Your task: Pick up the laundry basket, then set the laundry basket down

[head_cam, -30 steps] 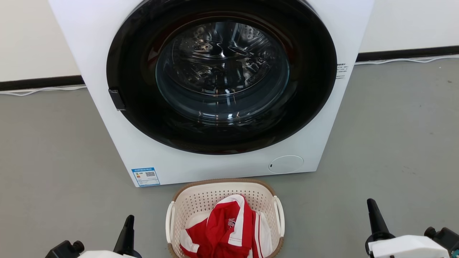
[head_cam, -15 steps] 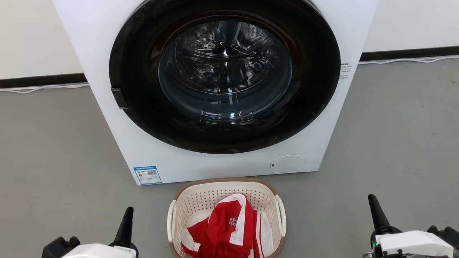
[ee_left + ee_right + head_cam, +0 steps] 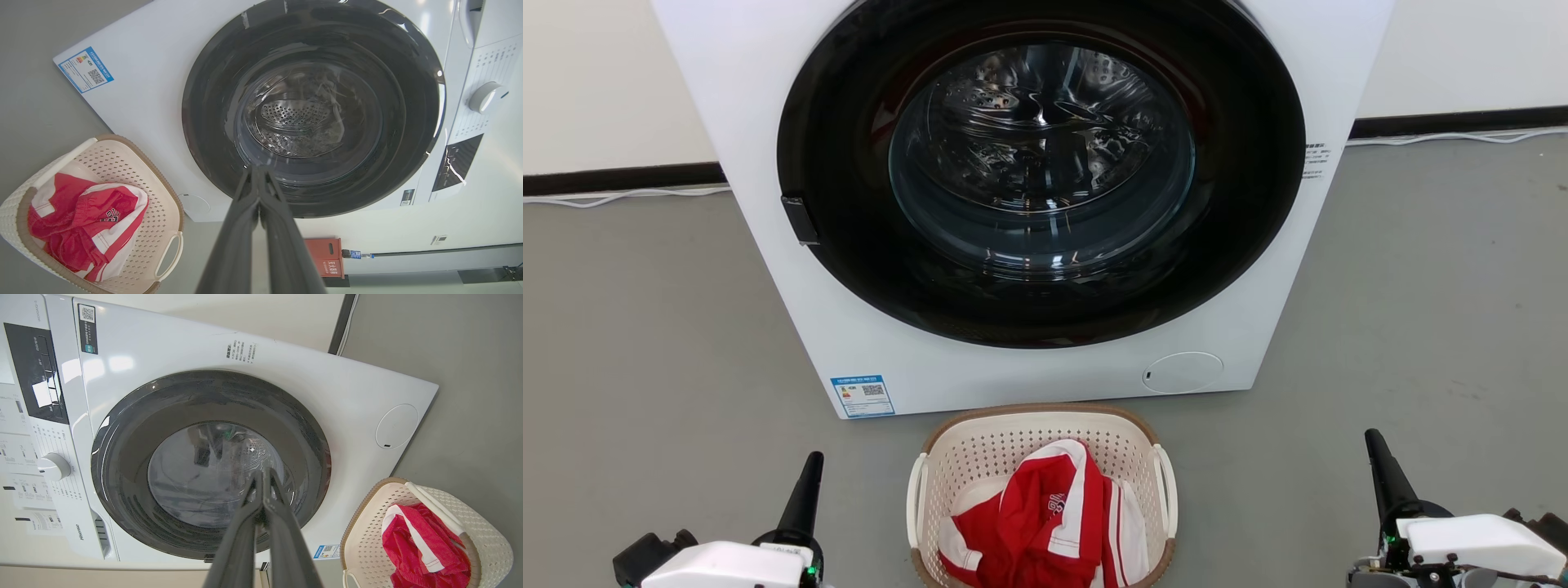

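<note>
The laundry basket (image 3: 980, 457), cream with perforated walls and a brown rim, stands on the grey floor just in front of the washer, a red and white garment (image 3: 1045, 523) bunched inside it. My left gripper (image 3: 813, 461) is shut and empty, well to the left of the basket and apart from it. To the basket's right my right gripper (image 3: 1374, 439) is shut too, holding nothing. In the left wrist view the basket (image 3: 122, 163) lies at lower left, the gripper (image 3: 257, 171) pointing at the washer door. The right wrist view has the basket (image 3: 367, 539) at lower right and the gripper (image 3: 263, 473) shut.
A white front-loading washer (image 3: 768, 122) with a closed dark round door (image 3: 1041, 171) stands right behind the basket. White cables (image 3: 621, 196) run along the wall's black skirting. An orange box (image 3: 327, 257) sits by the wall beside the washer. Grey floor lies on both sides.
The head view has shifted slightly, so the washer and basket sit a little to the right. More of both white wrists shows, and each gripper tip stands a bit higher in view.
</note>
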You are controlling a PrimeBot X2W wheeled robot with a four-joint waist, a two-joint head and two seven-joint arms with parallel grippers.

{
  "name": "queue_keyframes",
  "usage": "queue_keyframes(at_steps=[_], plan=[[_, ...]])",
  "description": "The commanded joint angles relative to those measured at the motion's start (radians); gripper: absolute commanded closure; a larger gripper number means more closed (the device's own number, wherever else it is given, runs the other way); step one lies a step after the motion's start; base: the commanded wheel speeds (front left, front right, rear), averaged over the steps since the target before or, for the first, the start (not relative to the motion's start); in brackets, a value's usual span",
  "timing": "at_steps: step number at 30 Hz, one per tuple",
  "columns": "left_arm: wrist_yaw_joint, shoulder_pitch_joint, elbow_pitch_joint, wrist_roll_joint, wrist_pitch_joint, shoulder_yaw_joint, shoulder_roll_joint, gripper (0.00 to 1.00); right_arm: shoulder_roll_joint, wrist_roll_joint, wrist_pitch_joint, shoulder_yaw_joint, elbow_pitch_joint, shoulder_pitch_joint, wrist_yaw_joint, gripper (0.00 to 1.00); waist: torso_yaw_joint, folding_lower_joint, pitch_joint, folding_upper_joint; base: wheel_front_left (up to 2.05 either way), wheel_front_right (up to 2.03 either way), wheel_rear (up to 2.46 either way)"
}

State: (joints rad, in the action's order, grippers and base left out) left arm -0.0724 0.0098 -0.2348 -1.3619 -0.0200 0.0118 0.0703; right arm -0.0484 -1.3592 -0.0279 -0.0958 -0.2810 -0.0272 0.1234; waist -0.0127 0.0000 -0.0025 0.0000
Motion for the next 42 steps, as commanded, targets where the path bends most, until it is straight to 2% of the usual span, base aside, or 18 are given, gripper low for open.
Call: queue_keyframes(at_steps=[1,22,42], plan=[[-0.016,-0.062,0.017,-0.038,-0.009,0.033,0.007,1.00,-0.010,-0.038,-0.017,0.012,0.030,-0.050,0.006,1.00,0.001,0.0000,0.000,0.0000,0.00,0.00,0.00],[-0.058,-0.115,-0.009,-0.267,-0.070,0.073,0.000,1.00,-0.010,-0.255,-0.076,-0.007,0.037,-0.079,0.007,1.00,0.013,0.0000,0.006,0.0000,0.00,0.00,0.00],[-0.058,-0.116,-0.010,-0.265,-0.076,0.080,-0.004,1.00,-0.008,-0.256,-0.079,-0.010,0.037,-0.080,0.007,1.00,0.013,0.0000,0.006,0.0000,0.00,0.00,0.00]])
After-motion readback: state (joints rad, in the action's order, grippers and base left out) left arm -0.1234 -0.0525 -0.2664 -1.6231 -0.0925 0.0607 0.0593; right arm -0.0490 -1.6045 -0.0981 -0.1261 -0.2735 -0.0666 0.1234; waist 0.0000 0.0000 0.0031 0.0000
